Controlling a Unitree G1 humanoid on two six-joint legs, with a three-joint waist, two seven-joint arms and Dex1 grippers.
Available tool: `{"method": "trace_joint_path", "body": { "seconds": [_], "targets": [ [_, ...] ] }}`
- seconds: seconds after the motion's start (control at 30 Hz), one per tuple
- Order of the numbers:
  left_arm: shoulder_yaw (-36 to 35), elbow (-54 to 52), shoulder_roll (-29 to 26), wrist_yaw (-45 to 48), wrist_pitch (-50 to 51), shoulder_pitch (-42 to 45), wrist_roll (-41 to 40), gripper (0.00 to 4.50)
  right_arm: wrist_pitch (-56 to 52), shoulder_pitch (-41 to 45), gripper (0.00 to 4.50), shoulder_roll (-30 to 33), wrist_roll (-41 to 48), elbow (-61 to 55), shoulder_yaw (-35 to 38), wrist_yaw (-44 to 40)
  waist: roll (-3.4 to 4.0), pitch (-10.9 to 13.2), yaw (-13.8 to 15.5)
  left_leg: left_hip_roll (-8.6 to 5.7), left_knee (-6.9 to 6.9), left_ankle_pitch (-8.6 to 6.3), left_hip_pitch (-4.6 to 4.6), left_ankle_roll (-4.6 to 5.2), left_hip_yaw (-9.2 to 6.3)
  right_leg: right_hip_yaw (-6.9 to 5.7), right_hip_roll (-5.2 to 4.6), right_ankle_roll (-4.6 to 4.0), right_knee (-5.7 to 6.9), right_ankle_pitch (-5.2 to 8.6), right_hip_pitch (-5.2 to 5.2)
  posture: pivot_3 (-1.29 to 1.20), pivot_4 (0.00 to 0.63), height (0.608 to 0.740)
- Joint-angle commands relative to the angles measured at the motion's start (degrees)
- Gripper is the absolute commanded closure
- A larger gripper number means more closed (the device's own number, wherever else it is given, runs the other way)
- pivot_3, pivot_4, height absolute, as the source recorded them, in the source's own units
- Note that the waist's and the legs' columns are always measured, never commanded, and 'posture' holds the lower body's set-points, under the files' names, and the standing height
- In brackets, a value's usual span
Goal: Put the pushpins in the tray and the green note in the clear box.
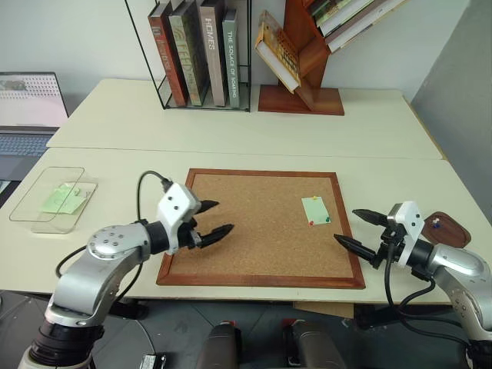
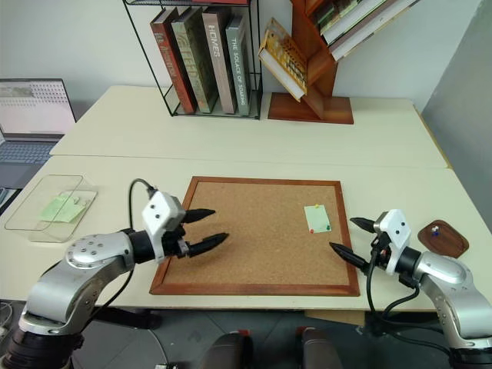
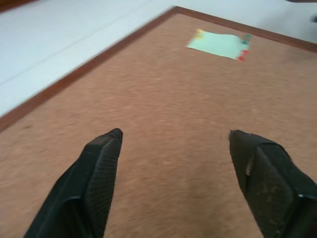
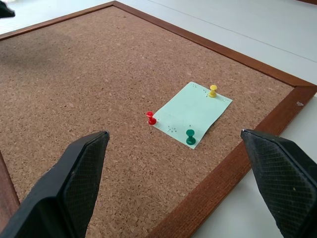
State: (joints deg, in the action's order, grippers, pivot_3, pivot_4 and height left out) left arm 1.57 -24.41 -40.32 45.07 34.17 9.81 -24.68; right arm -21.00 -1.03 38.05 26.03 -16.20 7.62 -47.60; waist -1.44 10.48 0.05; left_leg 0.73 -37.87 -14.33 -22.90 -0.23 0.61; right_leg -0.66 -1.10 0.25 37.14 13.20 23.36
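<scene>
The green note lies flat on the right part of the corkboard, pinned by three pushpins: red, green and yellow. My right gripper stands open and empty at the board's right frame, just in front of the note and pointing at it. Over the board's left edge, my left gripper is open with nothing between its fingers, far from the note. The tray sits on the table right of the board with a small pin in it. At far left lies the clear box, with green paper inside.
A wire rack of books and a wooden book stand stand at the back of the table. A laptop sits off to the far left. The table's front edge runs just below the board.
</scene>
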Motion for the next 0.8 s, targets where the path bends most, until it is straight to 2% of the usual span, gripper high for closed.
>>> {"method": "trace_joint_path", "body": {
  "seconds": [0.03,0.23,0.43,0.7,0.8],
  "targets": [
    [3.14,2.24,2.81,0.56,-1.81,5.82,1.07,1.6,-1.19,0.56,0.0,-0.26,0.55,-3.77,-0.35,0.9,0.0,0.0,0.01,0.0,-0.01,0.0,-0.01,0.0,0.0,0.0,0.0,0.02,0.0,-0.01,0.0,0.0,0.15,0.74],
    [8.47,8.64,7.7,1.47,-3.48,12.25,3.48,2.33,-5.05,3.03,0.0,-0.7,0.81,-6.4,-1.5,3.64,0.0,0.0,0.01,-0.01,-0.04,0.0,0.0,0.0,0.0,0.0,0.05,0.17,0.02,-0.1,-0.02,0.0,0.15,0.74],
    [13.51,16.26,10.95,2.72,-8.44,15.09,8.54,3.04,-8.41,6.33,0.0,-1.19,2.01,-7.03,-2.23,4.73,0.0,0.0,-0.07,-0.02,-0.02,0.0,-0.01,0.0,0.0,0.01,0.08,0.2,0.01,-0.12,-0.01,0.0,0.15,0.74],
    [15.87,24.12,14.55,4.79,-13.44,16.15,11.73,4.47,-9.26,11.38,0.0,-2.95,3.11,-1.0,-2.08,3.27,0.0,0.0,-0.04,-0.03,-0.05,0.0,-0.02,0.01,0.0,0.01,0.07,0.21,0.02,-0.13,-0.01,0.0,0.15,0.74],
    [16.82,27.11,15.17,5.97,-15.36,16.04,12.83,4.47,-7.83,13.69,0.0,-3.13,1.73,2.93,-3.22,1.96,0.0,0.0,-0.07,-0.03,-0.04,0.0,-0.03,0.01,0.0,0.01,0.07,0.21,0.02,-0.13,-0.01,0.0,0.15,0.74]
  ]
}}
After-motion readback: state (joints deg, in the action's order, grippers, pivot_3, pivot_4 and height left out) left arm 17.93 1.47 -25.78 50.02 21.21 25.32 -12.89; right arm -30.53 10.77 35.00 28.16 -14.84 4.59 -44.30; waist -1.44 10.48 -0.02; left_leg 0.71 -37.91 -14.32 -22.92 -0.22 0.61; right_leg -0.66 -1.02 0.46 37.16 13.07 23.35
